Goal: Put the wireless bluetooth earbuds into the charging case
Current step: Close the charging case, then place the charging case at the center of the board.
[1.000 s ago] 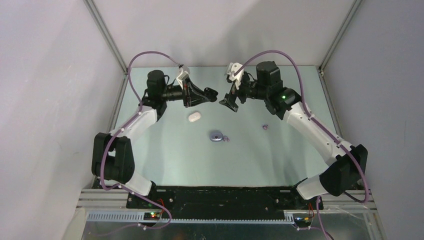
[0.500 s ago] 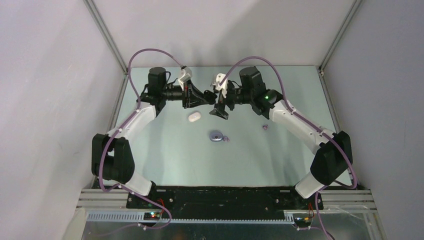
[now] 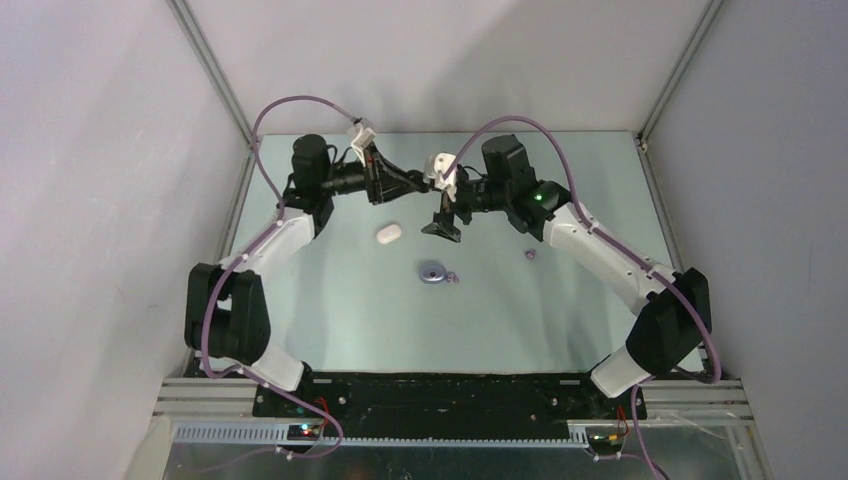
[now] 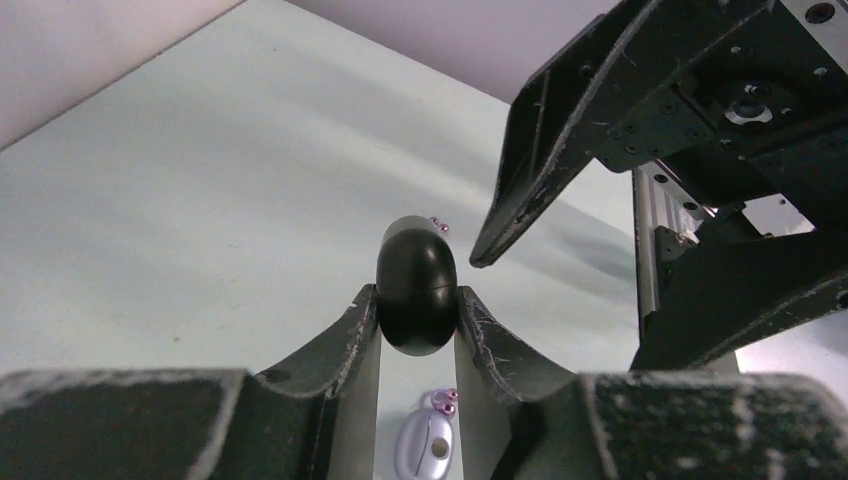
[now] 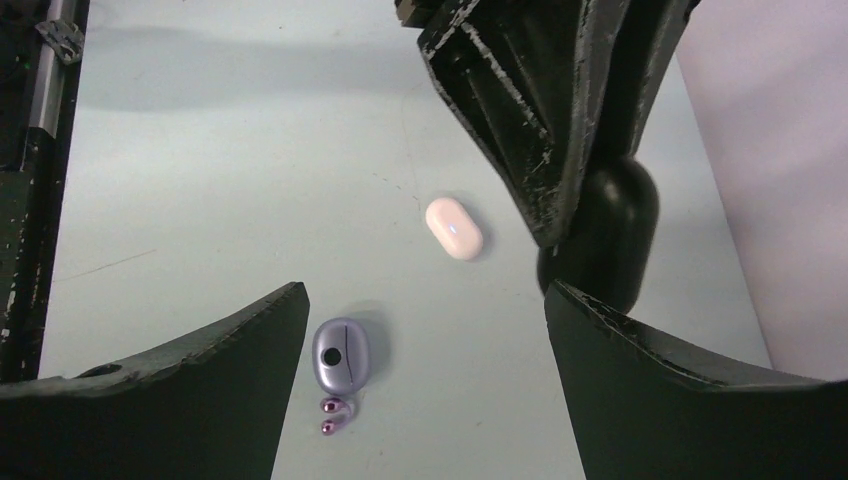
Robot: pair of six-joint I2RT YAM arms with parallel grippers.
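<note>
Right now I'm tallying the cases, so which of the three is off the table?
The black case, pinched in the left hand; the white case and the purple case both lie on the table.

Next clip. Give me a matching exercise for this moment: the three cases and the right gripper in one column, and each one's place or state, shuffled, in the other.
Things
1. black case
2. white case
3. lavender case
4. right gripper

Places or states
A. on the table, lavender earbuds right beside it
B. open, holding nothing
C. clamped in the left gripper
D. lying alone on the table

Pairs: 1-C, 2-D, 3-A, 4-B
</note>
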